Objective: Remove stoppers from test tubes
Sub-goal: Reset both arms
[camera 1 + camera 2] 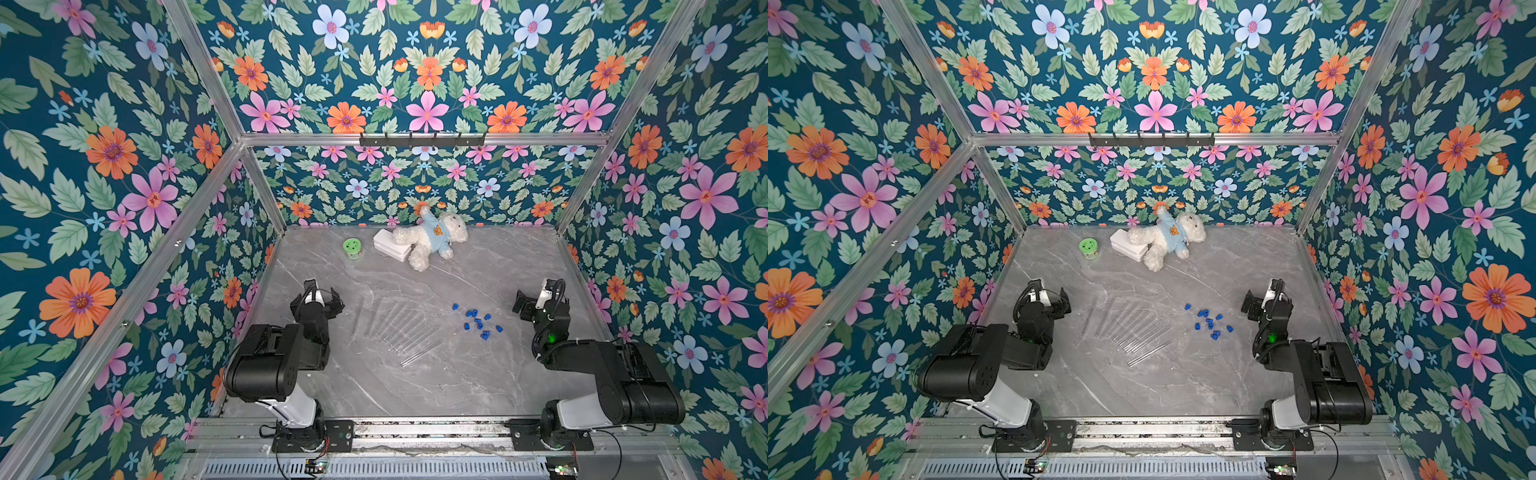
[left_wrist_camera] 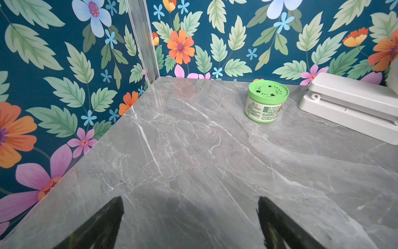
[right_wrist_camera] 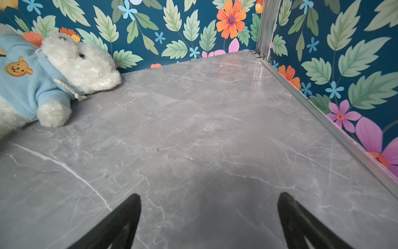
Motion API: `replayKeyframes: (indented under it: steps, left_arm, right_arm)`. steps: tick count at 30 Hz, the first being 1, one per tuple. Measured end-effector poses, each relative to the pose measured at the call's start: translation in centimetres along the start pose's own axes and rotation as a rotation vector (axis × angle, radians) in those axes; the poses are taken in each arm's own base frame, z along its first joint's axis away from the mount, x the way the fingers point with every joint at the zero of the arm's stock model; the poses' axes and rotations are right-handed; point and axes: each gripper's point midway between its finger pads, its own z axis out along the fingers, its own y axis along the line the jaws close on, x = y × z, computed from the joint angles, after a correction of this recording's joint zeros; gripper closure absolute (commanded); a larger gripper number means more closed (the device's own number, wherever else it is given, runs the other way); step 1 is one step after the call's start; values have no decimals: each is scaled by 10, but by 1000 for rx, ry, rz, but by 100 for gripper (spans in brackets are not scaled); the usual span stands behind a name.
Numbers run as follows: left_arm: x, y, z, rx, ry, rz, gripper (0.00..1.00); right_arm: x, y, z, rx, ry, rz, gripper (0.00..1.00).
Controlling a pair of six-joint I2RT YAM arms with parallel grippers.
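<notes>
While L gripper [image 2: 190, 200] & R gripper [image 3: 210, 195] gape empty near opposite side edges of the tabletop [image 1: 457, 374], test tubes [image 1: 395, 328] lie fanned at centre. Loose blue stoppers [image 1: 478, 322] sit beside them.

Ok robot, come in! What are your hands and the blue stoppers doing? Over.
Left hand open, empty. Right hand open, empty. Stoppers loose in a heap, apart from the test tubes. Teddy bear far back, not in the way.

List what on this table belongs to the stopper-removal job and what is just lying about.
Job:
- test tubes, clear, lying in a row
- stoppers, blue, loose in a cluster apart from the tubes

Lying about:
- green-lidded tub
- white flat device
- teddy bear
</notes>
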Motion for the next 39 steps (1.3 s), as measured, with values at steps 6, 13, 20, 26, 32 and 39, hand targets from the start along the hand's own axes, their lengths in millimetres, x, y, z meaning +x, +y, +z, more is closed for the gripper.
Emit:
replayKeyframes:
  steps: [6, 13, 20, 26, 32, 39]
  left_arm:
    - [0, 0, 0, 0, 0, 0, 0]
    - [0, 0, 0, 0, 0, 0, 0]
    - [0, 0, 0, 0, 0, 0, 0]
    - [0, 0, 0, -2, 0, 0, 0]
    - [1, 1, 0, -3, 1, 1, 0]
    - [1, 1, 0, -3, 1, 1, 0]
  right_arm:
    - [1, 0, 0, 0, 2, 0, 1]
    - [1, 0, 0, 0, 2, 0, 1]
    - [32, 13, -20, -32, -2, -62, 1]
    - [-22, 1, -5, 29, -112, -16, 1]
    - [-7, -1, -3, 29, -47, -6, 1]
    - [-3, -2, -1, 33, -20, -9, 1]
